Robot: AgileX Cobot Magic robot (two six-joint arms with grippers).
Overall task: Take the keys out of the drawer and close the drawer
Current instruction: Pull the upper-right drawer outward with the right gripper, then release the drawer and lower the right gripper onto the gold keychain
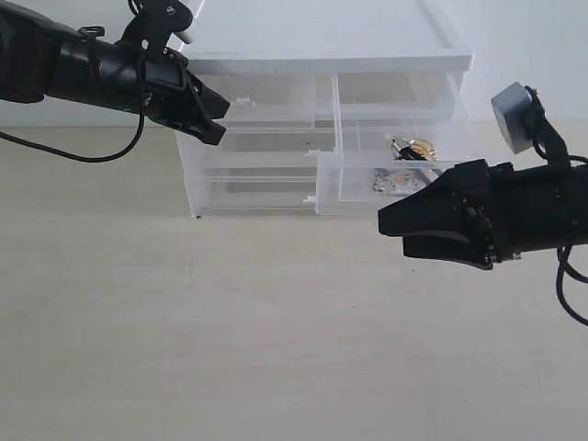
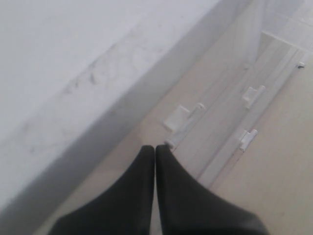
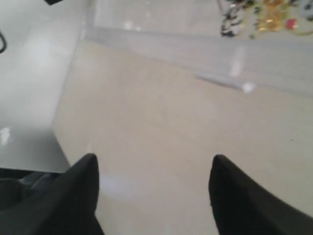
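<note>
The drawer (image 1: 367,175) is pulled out from the top right of a big white cabinet (image 1: 312,37). The cabinet stands at the back edge of the pale desk (image 1: 184,322). The drawer's see-through front sticks out toward the front edge of the desk. Next to it, the other little drawer (image 1: 266,101) is pushed in. The two wide drawers (image 1: 248,179) under them are pushed in too.

The right gripper (image 1: 393,231) hangs over the desk on the right side, just in front of the open drawer. Its two black fingers (image 3: 80,196) are wide apart with nothing between them. In the right wrist view, only bare desk lies between the fingers and the drawer's front wall (image 3: 195,49).

The left gripper (image 1: 213,124) is up by the left front corner of the cabinet, in front of the pushed-in little drawer. Its fingers (image 2: 142,196) are pressed together and hold nothing. I cannot tell if it touches the cabinet.

The keys (image 1: 409,149) lie on the floor of the open drawer, near its front wall. They are behind that wall from the right gripper, close to it but not touching. The gold rings (image 3: 271,17) are blurry in the right wrist view.

Small white tabs (image 2: 183,116) stick out from the drawer fronts beside the left gripper.
</note>
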